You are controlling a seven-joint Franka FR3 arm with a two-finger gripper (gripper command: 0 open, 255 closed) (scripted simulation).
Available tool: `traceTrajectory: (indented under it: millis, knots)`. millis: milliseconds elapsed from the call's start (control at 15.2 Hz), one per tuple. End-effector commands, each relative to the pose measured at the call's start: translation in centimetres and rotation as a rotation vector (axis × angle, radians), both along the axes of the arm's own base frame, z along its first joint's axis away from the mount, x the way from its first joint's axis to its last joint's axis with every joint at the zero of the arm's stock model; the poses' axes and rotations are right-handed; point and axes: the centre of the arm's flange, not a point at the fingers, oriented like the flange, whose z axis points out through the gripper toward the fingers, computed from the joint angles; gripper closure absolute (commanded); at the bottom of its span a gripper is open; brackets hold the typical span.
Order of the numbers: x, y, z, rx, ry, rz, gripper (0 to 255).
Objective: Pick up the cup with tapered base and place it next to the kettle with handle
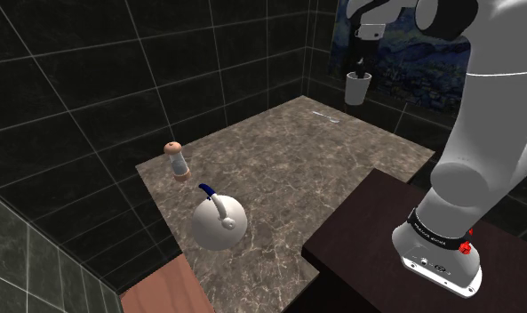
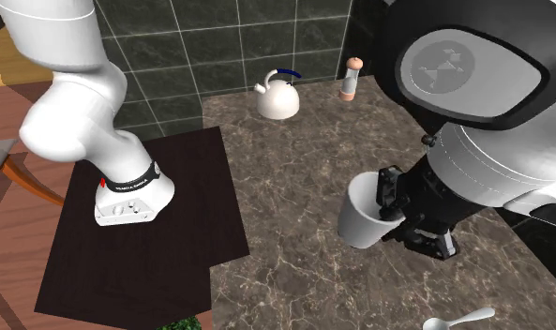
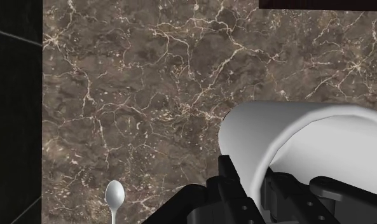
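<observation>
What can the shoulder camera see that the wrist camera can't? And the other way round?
Shoulder view extras: the kettle, the shaker, the arm and a painting on the wall. Wrist view extra: a close look at the rim of the cup clasped in the pincer. Both share the cup in the pincer, held above the counter, and a spoon lying on it.

Light level low overall. Dark tiled walls [image 1: 92,89] take little light; their grout lines show faintly. Marble counter [image 1: 288,178] evenly and softly lit, veins readable. White arm [image 1: 497,107] is the brightest surface, greyer on its underside. kettle [image 1: 221,227] pale, shading soft toward its base. cup [image 3: 257,137] shows a smooth grey gradient inside.
</observation>
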Motion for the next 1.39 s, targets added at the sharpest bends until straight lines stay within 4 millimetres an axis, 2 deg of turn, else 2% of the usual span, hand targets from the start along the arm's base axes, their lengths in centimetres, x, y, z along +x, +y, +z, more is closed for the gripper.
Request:
traceTrajectory:
  millis: [0,1320]
  knots:
    - [-0.5,2.4,-0.1,0.000,0.000,0.000,255]
    - [-5.1,28.4,-0.1,0.000,0.000,0.000,255]
